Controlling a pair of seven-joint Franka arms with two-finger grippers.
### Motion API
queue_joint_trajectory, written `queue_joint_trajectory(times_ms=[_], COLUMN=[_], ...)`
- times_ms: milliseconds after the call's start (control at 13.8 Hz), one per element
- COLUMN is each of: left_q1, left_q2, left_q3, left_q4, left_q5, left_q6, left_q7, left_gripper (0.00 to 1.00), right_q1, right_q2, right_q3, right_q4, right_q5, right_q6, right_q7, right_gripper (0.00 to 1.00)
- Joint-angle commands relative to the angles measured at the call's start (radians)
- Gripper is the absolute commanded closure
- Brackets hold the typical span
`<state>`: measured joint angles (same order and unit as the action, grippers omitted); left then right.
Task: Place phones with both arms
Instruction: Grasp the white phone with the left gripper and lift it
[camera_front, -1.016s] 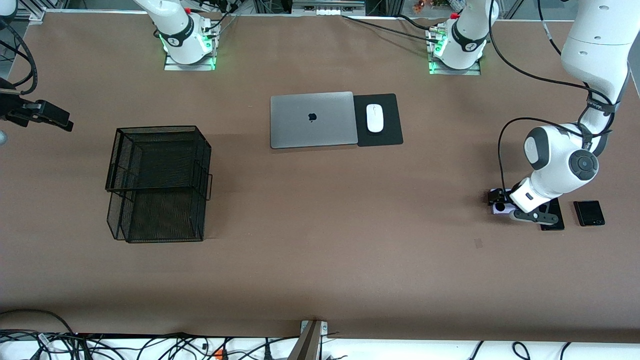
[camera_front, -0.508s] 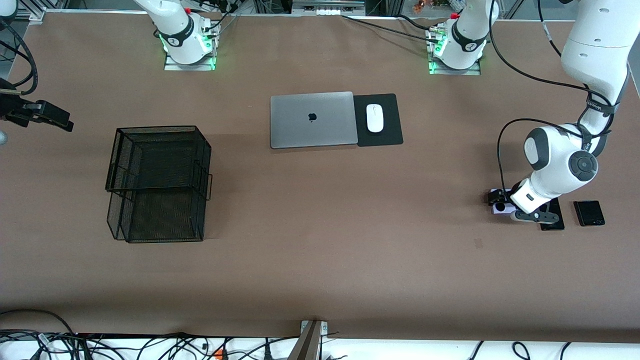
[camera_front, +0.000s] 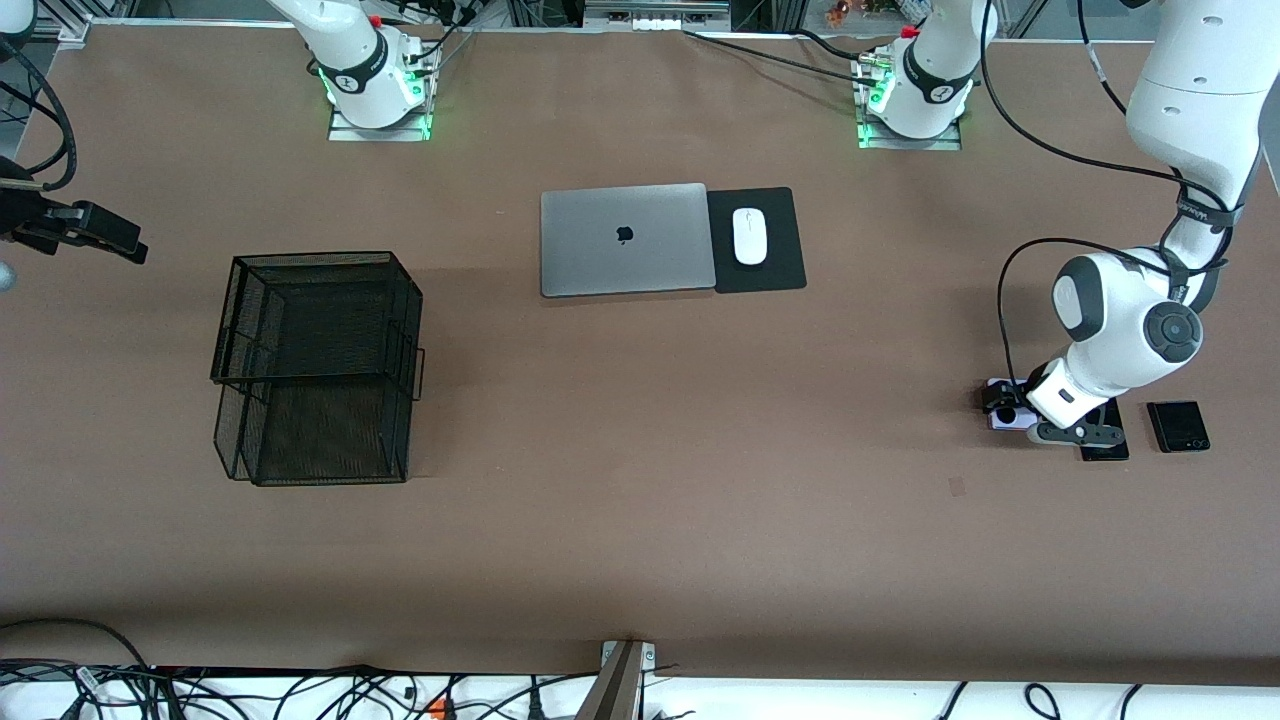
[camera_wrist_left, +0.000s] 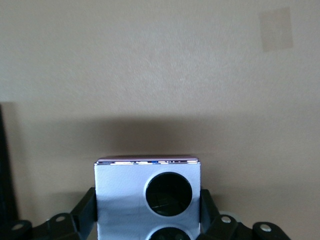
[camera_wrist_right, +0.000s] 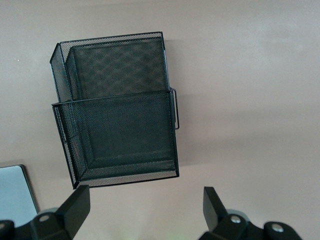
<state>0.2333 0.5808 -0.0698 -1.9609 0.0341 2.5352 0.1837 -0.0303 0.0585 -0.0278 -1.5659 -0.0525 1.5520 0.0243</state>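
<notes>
- The pale lilac-white phone (camera_wrist_left: 147, 195) is seen pinched between the two fingers (camera_wrist_left: 82, 217) of the left gripper (camera_front: 1010, 408), one finger against each of its side edges, its camera circles facing up
- In the front view this phone (camera_front: 1003, 417) lies at the left arm's end of the table (camera_front: 640, 520); whether it rests on the surface or is just clear of it cannot be told
- The hold is judged to be narrow and low on the phone's body, so a straight, slow vertical lift is called for, with the phone kept level so that it is not levered out of the fingers
- The long black slab (camera_front: 1104, 445) lies just beside the fingers, partly hidden under the wrist, and the small squarish black phone (camera_front: 1178, 426) lies near it, farther out toward the table's end; a sideways drag should be avoided until height is gained, or the slab could be nudged
- The black mesh tray (camera_front: 315, 365) stands well apart from these fingers, at the right arm's end, and is taken to be the likely goal; a handover or a long carry is probably needed
- The right gripper (camera_wrist_right: 145, 210) is held over the table near the tray with its fingers spread wide and nothing between them; the right arm waits
- The grey laptop (camera_front: 625, 240) and white mouse (camera_front: 749, 236) lie between the two bases and should be passed over with clearance
</notes>
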Motion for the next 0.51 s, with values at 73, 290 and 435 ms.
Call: queue_joint_trajectory(times_ms=[73,290,435], left_q1=[-0.009,-0.054,-0.139], left_q2=[-0.027,-0.025,-0.025], left_q3=[-0.010,-0.024,-0.030], left_q4=[0.196,0.315,0.388], left_q5=[-0.010,-0.011,-0.011], left_q6=[-0.318,-0.447,-0.502], left_q7=[-0.003,-0.022,-0.099], left_gripper=[0.84,0.80,0.74], right_q1=[-0.017,-0.017,-0.017], right_q2=[-0.009,-0.009,-0.009], right_q3=[0.012,0.012,0.012], right_q4=[0.001,0.001,0.001], right_q5=[0.016,0.016,0.016], right_q6=[-0.001,-0.001,-0.001], right_q7=[-0.012,-0.014,-0.014], right_gripper=[0.00,0.00,0.00])
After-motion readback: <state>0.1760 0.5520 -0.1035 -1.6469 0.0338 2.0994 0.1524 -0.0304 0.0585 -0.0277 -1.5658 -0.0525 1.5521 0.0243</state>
